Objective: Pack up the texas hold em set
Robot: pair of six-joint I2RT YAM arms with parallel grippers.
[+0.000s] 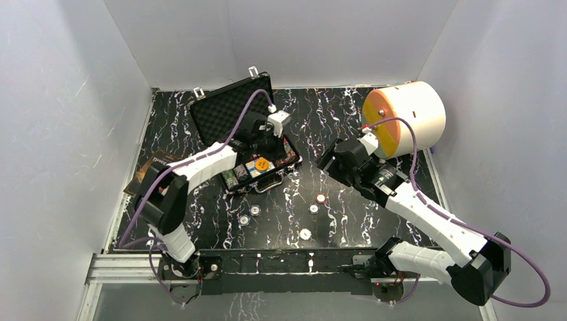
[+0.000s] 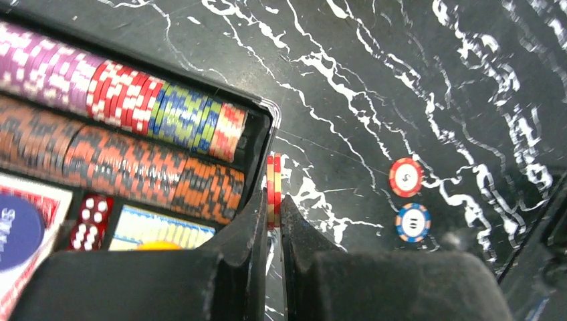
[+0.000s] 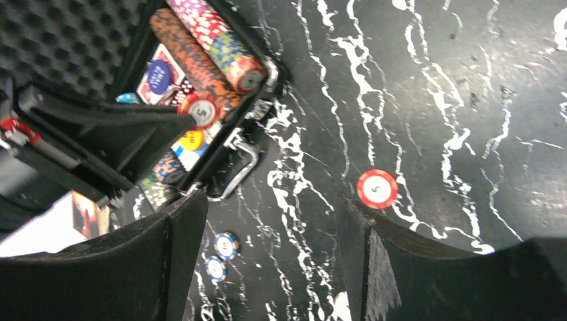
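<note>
Black marbled table [image 1: 354,221]; L gripper [image 2: 274,210] pinches round red chips [image 2: 273,175] by foam-lined case [image 1: 224,110], R gripper [image 3: 274,207] spread

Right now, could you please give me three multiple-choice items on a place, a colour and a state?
1. The chip in the left gripper is: A) by the rim of the case B) at the far right corner C) at the near edge.
2. The dice are: A) green B) red C) white.
3. The right gripper is: A) shut on a chip B) shut on a card C) open.
A, the left wrist view shows it at the rim; B, red with white pips; C, its fingers stand apart, empty.
</note>
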